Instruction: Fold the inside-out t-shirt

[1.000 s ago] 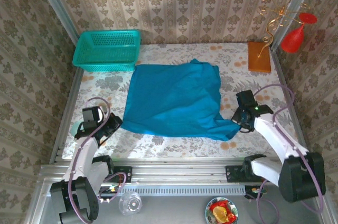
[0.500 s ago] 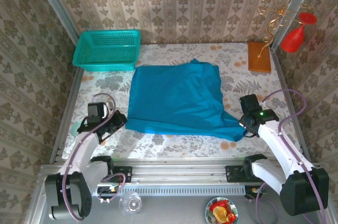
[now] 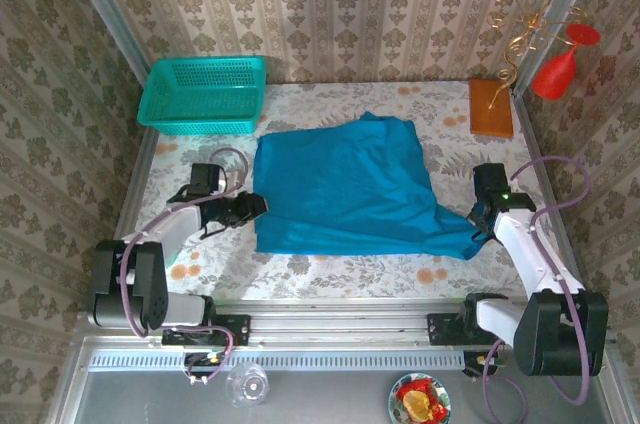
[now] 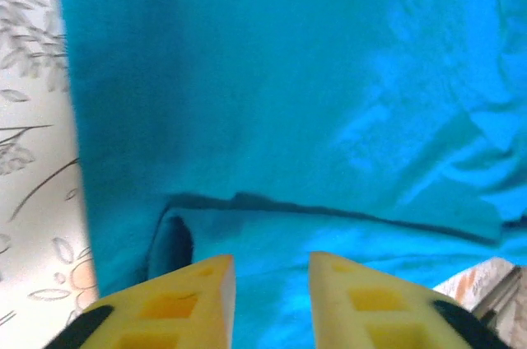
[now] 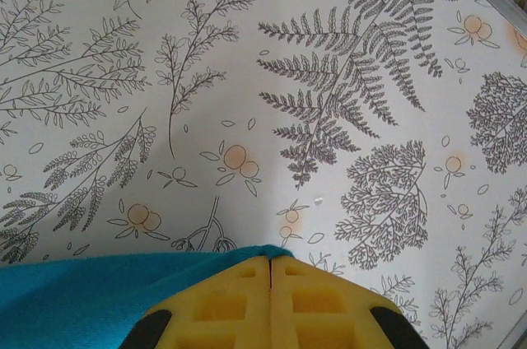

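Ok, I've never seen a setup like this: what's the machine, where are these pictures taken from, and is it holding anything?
Two small robot arms are bolted at the near edge of a flower-patterned table. The wide picture looks down from above and behind them; the other two come from a camera on each wrist, so the yellow fingers at the bottom are that arm's own. A teal t-shirt lies spread on the table, with a turquoise basket and an orange block at the far side. The right pincer is shut on the shirt's near right corner. The left pincer stands slightly open over the shirt's left edge.
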You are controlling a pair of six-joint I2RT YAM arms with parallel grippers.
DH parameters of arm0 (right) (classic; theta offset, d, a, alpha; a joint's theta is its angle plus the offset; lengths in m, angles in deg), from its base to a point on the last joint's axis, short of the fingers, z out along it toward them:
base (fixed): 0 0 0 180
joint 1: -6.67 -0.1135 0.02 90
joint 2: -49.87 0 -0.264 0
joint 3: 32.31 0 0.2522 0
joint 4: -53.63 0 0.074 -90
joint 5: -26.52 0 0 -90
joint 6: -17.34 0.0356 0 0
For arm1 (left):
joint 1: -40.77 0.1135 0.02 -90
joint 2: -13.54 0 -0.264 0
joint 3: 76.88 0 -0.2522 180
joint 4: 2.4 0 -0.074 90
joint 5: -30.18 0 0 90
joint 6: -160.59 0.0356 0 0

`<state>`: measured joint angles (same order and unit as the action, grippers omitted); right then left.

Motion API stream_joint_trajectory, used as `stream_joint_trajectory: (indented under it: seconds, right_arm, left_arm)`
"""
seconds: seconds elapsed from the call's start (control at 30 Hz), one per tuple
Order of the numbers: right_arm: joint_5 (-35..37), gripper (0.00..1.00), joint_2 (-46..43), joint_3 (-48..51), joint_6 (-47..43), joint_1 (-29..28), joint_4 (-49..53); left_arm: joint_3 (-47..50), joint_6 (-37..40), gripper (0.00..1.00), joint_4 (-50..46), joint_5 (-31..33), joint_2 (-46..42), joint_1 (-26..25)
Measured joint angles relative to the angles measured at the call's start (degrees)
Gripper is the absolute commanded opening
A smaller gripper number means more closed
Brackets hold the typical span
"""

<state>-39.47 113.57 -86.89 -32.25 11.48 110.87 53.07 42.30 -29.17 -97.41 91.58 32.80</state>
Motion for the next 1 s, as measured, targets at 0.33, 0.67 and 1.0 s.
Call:
stream_joint_trajectory:
  seconds: [0.33,0.67,1.0]
  right_arm:
    - [-0.4,0.0,-0.5,0.0,-1.5,0.5,-0.5]
    - [-1.7,0.0,-1.1,0.0,-1.9,0.6,-0.6]
    - [-1.9,0.0,-1.1,0.0,-1.9,0.6,-0.7]
  left_arm:
    - [1.7,2.3,0.5,-2.4,4.1,0.5,-3.0]
    - [1.8,4.1,0.51,-6.1,12.2,0.5,-7.5]
    - [2.2,3.9,0.38,-5.9,11.5,-1.1,-9.2]
